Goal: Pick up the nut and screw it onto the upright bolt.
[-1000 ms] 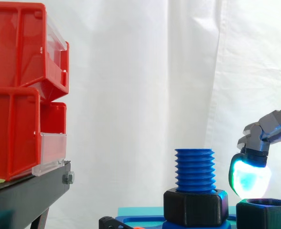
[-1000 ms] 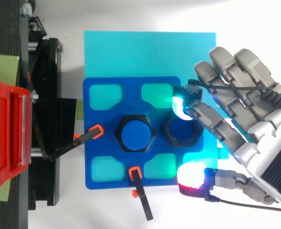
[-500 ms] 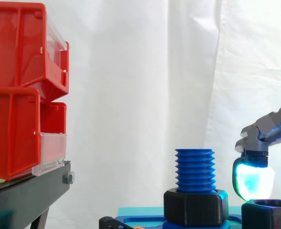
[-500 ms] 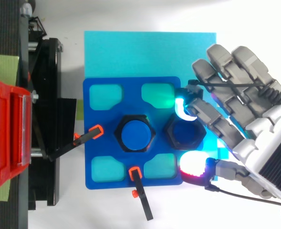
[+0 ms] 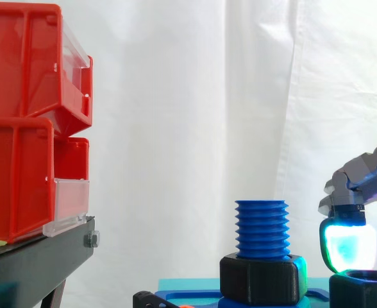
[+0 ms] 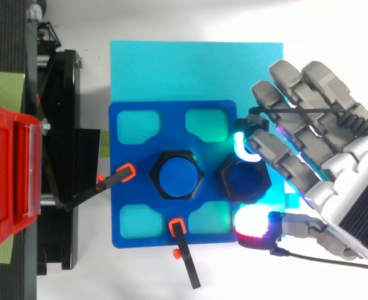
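The blue upright bolt [image 5: 261, 228] stands in the middle of the blue plate [image 6: 126, 189], with a black hex collar [image 5: 262, 279] round its foot. Just right of it in the top view lies the loose black nut [image 6: 243, 182], low at plate level [image 5: 366, 290]. My hand [image 6: 353, 187] comes in from the right with curled fingers around the nut. A cyan-glowing fingertip [image 6: 240, 145] touches the nut's far edge, and the red-glowing thumb pad [image 6: 251, 223] sits at its near edge. In the side view the hand [image 5: 363, 183] hangs just above the nut.
A cyan sheet [image 6: 196, 69] lies under the plate. Two black clamps with orange tips [image 6: 116, 176] [image 6: 181, 245] hold the plate at its left and front. Red bins [image 5: 22, 128] on a black stand [image 6: 59, 156] fill the left.
The nut has slid a little to the right, away from the bolt, together with the fingers. The thumb pad has closed in toward the nut's near edge.
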Tool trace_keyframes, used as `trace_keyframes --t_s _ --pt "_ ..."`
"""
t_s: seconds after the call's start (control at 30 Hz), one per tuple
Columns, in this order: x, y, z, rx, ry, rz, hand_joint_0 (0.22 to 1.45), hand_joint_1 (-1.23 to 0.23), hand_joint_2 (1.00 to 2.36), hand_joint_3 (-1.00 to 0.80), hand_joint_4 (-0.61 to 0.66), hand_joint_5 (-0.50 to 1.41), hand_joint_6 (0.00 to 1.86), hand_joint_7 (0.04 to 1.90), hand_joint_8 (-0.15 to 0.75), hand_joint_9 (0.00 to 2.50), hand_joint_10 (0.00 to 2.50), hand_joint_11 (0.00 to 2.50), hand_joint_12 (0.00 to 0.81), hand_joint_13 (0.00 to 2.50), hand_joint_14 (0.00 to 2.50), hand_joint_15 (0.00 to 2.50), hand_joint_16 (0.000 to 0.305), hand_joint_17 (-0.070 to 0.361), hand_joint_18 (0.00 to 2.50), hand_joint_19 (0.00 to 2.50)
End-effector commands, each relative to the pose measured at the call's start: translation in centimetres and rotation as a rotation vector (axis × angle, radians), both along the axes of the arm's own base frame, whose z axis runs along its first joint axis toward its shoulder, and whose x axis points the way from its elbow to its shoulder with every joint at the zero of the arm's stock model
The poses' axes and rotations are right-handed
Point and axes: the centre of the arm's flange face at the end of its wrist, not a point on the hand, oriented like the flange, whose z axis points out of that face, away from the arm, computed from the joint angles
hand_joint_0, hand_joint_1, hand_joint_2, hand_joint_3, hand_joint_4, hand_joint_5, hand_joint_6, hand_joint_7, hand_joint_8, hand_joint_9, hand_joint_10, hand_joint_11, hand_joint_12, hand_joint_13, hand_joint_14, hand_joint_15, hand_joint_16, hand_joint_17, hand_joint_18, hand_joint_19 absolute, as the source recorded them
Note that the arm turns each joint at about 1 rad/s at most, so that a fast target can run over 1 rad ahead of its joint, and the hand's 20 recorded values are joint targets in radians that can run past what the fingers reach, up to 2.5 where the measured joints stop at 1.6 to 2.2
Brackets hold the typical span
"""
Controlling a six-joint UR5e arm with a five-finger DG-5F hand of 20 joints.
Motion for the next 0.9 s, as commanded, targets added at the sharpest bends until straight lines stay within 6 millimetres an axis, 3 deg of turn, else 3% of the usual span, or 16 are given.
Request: trace_keyframes --t_s 0.0,0.3,0.63,0.8,0.87 --pt "0.0 0.1 0.3 0.02 0.001 0.016 0.54 -0.63 1.0 -0.5 0.36 -0.16 0.5 1.29 0.326 0.46 0.0 0.04 0.407 0.19 0.0 0.0 0.054 0.122 0.1 0.0" --pt "-0.1 0.2 3.3 0.064 0.053 0.016 0.54 -0.62 1.0 -0.5 0.35 -0.16 0.5 1.29 0.325 0.46 0.0 0.04 0.406 0.19 0.0 0.0 0.054 0.122 0.1 0.0" --pt "-1.1 -1.3 7.2 0.152 0.102 -0.017 0.53 -0.62 1.0 -0.5 0.35 -0.16 0.5 1.28 0.326 0.45 0.0 0.04 0.411 0.19 0.0 0.0 0.055 0.123 0.1 0.0" --pt "-1.1 -2.1 7.7 0.163 0.104 -0.005 0.45 -0.57 1.0 -0.5 0.37 -0.19 0.5 1.09 0.345 0.41 0.0 0.03 0.45 0.16 0.0 0.0 0.062 0.14 0.07 0.0" --pt "-1.0 -2.2 7.7 0.168 0.108 0.007 0.39 -0.52 1.0 -0.5 0.36 -0.22 0.5 0.96 0.349 0.29 0.0 0.0 0.477 0.05 0.0 0.0 0.069 0.155 0.0 0.0"
